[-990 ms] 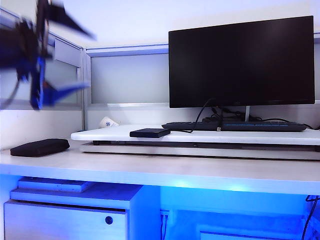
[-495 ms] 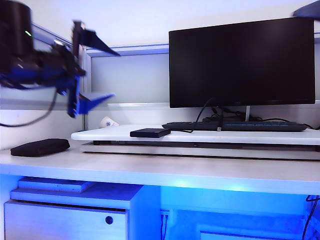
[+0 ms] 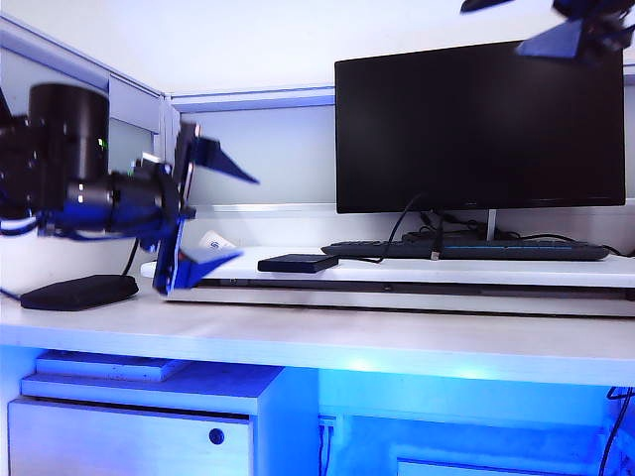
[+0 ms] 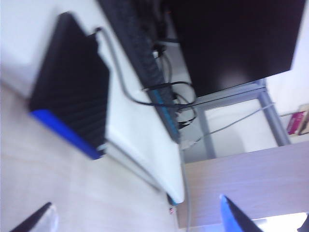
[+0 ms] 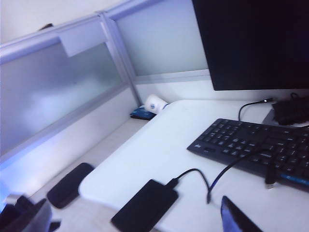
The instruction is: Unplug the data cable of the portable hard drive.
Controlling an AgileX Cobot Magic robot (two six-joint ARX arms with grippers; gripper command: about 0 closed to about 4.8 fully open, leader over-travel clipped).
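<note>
The portable hard drive (image 3: 298,263), a small flat black box, lies at the front left of the raised white board (image 3: 417,271). It also shows in the left wrist view (image 4: 72,82) and the right wrist view (image 5: 145,205). The thin black data cable (image 5: 193,174) is plugged into its far end and curls toward the keyboard (image 5: 256,145); the left wrist view shows the cable (image 4: 123,87) too. My left gripper (image 3: 246,218) is open, level with the board and left of the drive, holding nothing. My right gripper (image 3: 491,30) hangs open near the monitor's top edge.
A black monitor (image 3: 481,124) stands behind the keyboard (image 3: 466,251), with thicker cables under it. A black padded cushion (image 3: 79,292) lies on the desk at the left. A paper cup (image 3: 213,243) lies by the partition wall behind the board.
My left arm has swung down and to the right, from high at the left to just beside the board. My right gripper has entered at the top right. The drive has not moved.
</note>
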